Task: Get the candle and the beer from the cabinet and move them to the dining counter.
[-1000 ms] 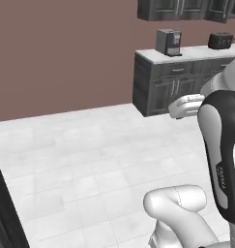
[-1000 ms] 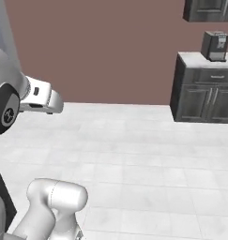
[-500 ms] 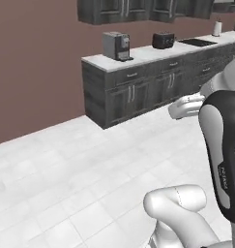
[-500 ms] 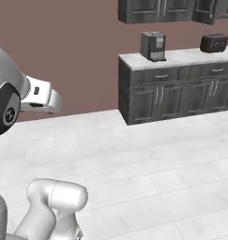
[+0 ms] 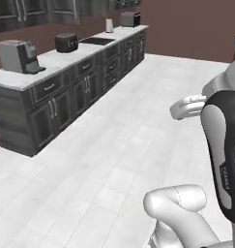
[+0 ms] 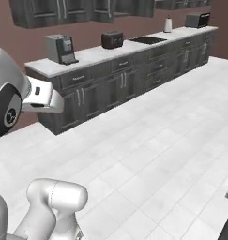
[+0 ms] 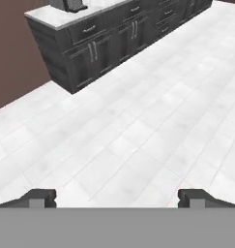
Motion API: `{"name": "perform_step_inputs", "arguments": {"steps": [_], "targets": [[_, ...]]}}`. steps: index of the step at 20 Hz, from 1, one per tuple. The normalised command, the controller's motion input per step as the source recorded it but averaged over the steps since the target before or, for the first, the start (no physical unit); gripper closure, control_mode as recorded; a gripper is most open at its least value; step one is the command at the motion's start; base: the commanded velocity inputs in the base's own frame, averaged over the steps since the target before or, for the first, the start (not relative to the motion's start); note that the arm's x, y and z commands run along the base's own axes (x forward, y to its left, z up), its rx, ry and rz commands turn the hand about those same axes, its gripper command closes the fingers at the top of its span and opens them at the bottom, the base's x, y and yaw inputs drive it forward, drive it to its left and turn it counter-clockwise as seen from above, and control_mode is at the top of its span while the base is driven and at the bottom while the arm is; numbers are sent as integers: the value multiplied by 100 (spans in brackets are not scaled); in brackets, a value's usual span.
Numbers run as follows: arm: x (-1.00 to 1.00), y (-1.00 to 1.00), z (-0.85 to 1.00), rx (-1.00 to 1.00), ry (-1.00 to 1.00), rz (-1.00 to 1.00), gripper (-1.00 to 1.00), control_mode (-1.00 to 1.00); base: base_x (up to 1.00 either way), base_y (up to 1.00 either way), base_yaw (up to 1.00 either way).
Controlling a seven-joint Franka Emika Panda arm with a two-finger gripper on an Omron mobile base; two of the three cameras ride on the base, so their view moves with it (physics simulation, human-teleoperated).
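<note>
The cabinet (image 6: 64,11) is a row of dark grey upper wall units with silver bar handles, one unit's doors open, along the top of the right base view. It also runs across the top left of the left base view (image 5: 22,12). The candle and the beer are hidden. The dining counter is out of view. My gripper (image 7: 118,198) points down at bare white floor tiles. Its two dark fingertips (image 7: 41,197) stand far apart, open, with nothing between them.
Below the cabinet runs a marble wall counter (image 6: 134,49) on dark drawer units (image 5: 56,109). It carries a coffee machine (image 6: 60,48), a dark toaster (image 6: 112,39), a cooktop (image 6: 147,40) and a second appliance (image 6: 197,19). Open white tiled floor (image 5: 138,135) lies between me and it.
The whole picture has swung as the base turned: the wall counter, earlier small at the upper right, now stretches across the views. The gripper stays open and empty.
</note>
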Motion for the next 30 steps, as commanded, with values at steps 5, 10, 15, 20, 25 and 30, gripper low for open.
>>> {"name": "perform_step_inputs", "arguments": {"steps": [5,10,15,20,25,30], "targets": [[0,0,0,0,0,0,-100,100,89,66,-68],[0,0,0,0,0,0,-100,100,100,77,-44],[0,0,0,0,0,0,-100,100,100,25,0],[0,0,0,0,0,0,-100,100,100,34,-18],[0,0,0,0,0,0,-100,100,100,24,-37],[0,0,0,0,0,0,-100,100,100,6,-35]]}}
